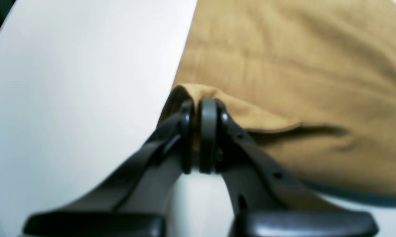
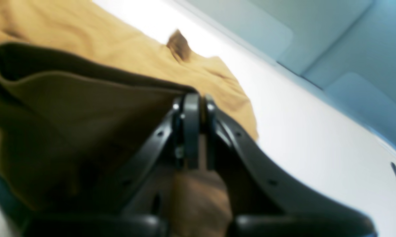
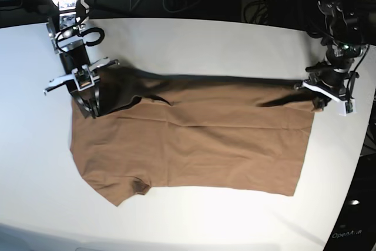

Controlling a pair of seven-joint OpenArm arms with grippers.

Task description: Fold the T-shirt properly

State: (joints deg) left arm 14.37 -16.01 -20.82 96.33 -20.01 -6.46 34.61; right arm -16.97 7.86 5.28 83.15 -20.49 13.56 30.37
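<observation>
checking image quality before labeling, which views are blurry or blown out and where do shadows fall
Left wrist view: soft focus, the left claw and T-shirt smeared, the table washed out white. Right wrist view: blurrier, the right claw hazy, lifted cloth dark underneath. Base view: sharpest; a shadow band along the shirt's far edge, glare on the near table.

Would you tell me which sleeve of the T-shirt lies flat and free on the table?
The near sleeve of the T-shirt, toward the camera; the right hand grips the far one.
</observation>
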